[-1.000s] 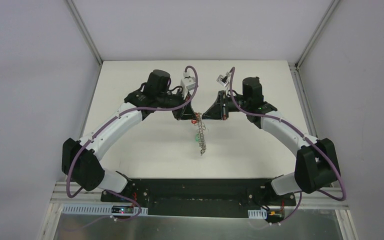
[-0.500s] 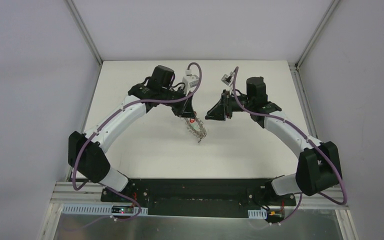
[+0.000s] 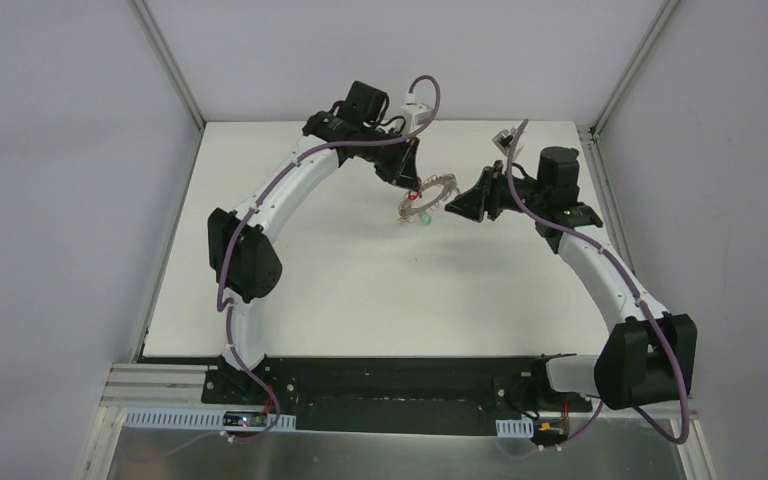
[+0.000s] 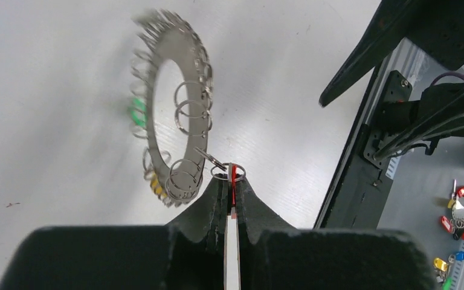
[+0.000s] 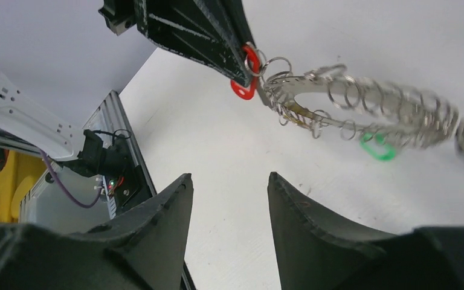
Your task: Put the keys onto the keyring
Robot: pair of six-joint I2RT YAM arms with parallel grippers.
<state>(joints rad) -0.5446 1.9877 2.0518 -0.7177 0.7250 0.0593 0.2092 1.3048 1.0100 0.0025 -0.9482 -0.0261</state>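
**Both grippers at the keyring.** My left gripper (image 3: 412,182), jaws closed, pinches the red key (image 5: 245,71) by its plastic head. The keyring (image 3: 428,196) hangs from that key above the table (image 3: 290,290), near the middle of its far edge. It is blurred in both wrist views. A green key (image 5: 377,148) sits on the ring. My right gripper (image 3: 458,206), jaws apart and holding nothing, hovers just beside the ring on its right side.

White table (image 3: 290,300) between grey walls (image 3: 60,200), black mounting plate (image 3: 390,375) along its near edge.
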